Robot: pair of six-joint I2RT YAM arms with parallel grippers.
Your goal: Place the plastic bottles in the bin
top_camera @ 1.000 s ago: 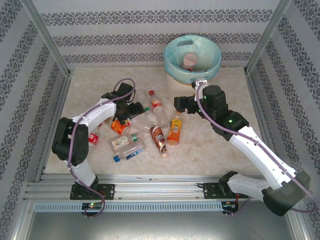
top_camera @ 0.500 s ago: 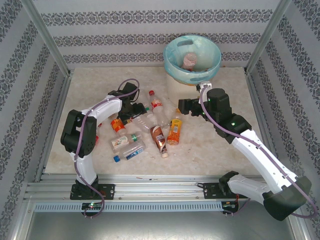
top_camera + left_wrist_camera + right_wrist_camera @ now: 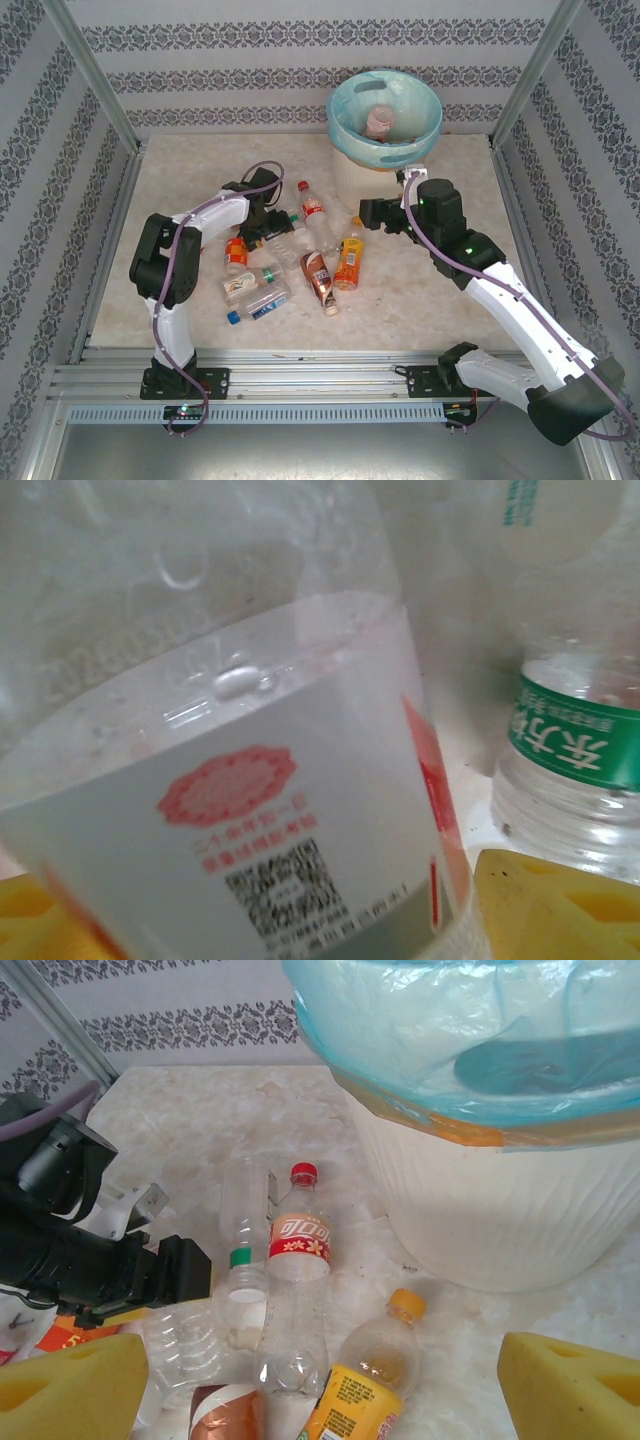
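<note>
Left claw (image 3: 266, 226) wide astride clear white-red-labelled plastic bottle (image 3: 250, 810) on beige counter (image 3: 420, 280) | right claw (image 3: 320, 1390) wide, empty | next: centre yellow pads (image 3: 560, 910) on label, squeeze gently, carry to far cream bag-lined bin (image 3: 352, 150).

Your left arm (image 3: 205, 212) folds tight at the elbow, and the left gripper (image 3: 268, 224) points low, with its yellow pads (image 3: 560, 910) wide apart at either side of the wrist. Your right arm (image 3: 510, 300) stretches long, and the right gripper (image 3: 366, 214) has its jaws spread wide, pads (image 3: 70, 1385) flanking the wrist.
</note>
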